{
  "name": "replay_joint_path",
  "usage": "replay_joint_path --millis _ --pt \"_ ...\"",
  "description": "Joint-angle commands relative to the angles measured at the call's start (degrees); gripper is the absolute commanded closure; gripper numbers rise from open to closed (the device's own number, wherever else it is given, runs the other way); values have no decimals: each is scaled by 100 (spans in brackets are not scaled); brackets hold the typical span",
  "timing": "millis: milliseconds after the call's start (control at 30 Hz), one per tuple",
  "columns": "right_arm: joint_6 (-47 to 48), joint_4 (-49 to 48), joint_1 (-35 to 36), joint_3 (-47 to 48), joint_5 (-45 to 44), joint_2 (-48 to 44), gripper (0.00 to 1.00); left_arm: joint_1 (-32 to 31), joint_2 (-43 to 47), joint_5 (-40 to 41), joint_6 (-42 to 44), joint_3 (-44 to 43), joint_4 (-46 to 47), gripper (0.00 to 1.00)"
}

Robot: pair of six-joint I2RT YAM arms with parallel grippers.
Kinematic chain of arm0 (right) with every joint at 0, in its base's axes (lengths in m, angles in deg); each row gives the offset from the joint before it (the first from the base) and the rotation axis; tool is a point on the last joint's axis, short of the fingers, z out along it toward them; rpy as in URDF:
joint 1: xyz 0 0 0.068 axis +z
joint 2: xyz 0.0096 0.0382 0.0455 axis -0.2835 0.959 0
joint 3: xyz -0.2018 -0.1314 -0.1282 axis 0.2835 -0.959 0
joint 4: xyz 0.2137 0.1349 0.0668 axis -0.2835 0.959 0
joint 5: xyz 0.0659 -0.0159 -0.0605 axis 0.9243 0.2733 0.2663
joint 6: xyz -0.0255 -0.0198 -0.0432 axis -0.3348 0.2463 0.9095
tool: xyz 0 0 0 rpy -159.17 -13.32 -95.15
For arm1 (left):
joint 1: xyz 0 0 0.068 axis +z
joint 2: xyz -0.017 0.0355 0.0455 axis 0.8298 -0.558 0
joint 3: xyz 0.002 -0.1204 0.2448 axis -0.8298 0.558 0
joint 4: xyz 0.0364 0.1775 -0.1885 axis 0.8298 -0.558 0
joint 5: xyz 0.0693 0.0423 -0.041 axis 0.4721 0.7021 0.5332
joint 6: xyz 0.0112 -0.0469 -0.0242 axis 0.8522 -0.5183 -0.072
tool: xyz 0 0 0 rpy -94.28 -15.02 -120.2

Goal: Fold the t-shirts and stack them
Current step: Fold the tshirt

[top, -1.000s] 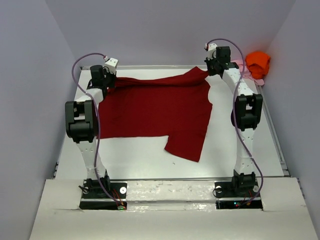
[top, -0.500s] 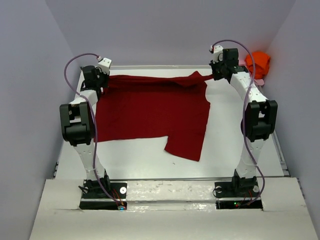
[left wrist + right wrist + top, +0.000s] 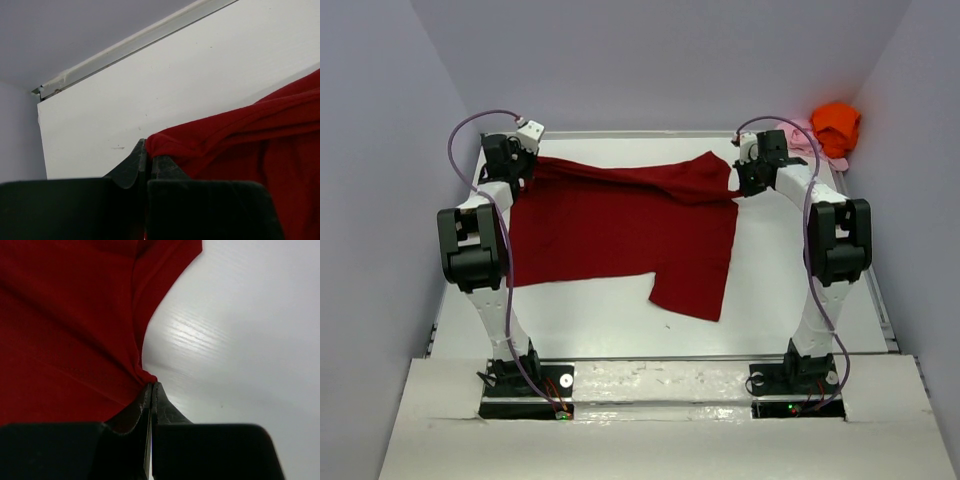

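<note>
A large dark red t-shirt point(image 3: 620, 225) lies spread on the white table, one sleeve hanging toward the front. My left gripper point(image 3: 523, 168) is shut on its far left corner, seen in the left wrist view point(image 3: 148, 146) with the red cloth point(image 3: 240, 145) bunched at the tips. My right gripper point(image 3: 738, 180) is shut on its far right corner, seen in the right wrist view point(image 3: 151, 386) with the red cloth point(image 3: 65, 330) pulled into a point. An orange t-shirt point(image 3: 836, 124) sits crumpled at the far right corner on a pale pink one point(image 3: 798, 128).
The white table point(image 3: 800, 290) has a raised rim along its far edge point(image 3: 135, 40) and right side. Grey walls close in on the left, back and right. The arm bases stand at the near edge.
My right gripper has drawn the shirt's far right corner toward the front, folding the top edge over. My left gripper has shifted slightly left, holding its corner.
</note>
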Motion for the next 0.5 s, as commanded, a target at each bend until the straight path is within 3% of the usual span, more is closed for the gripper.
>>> replay_joint_path --millis 0,67,133,167,267,333,367,433,467 --pt "48 -333 -29 -424 -6 -482 100 133 468 30 278 177 227 100" --pt "13 -368 -29 -548 -67 -465 100 141 477 30 339 265 254 100" --pt "47 -368 -29 -653 -85 -465 83 141 477 65 392 370 297 100" --pt "48 -420 -29 -715 -102 -526 63 141 486 91 418 423 306 100" --pt "48 -421 -29 -663 -85 -667 47 141 512 91 471 511 307 100" --pt "31 -421 -29 -496 -6 -790 42 150 547 100 506 555 307 98" --pt "-22 -386 -29 -426 46 -808 40 141 565 118 515 555 315 88" --pt "-66 -298 23 -233 82 -755 38 141 582 100 515 564 271 77" --pt "-119 -202 23 -32 143 -720 37 141 617 83 507 581 271 65"
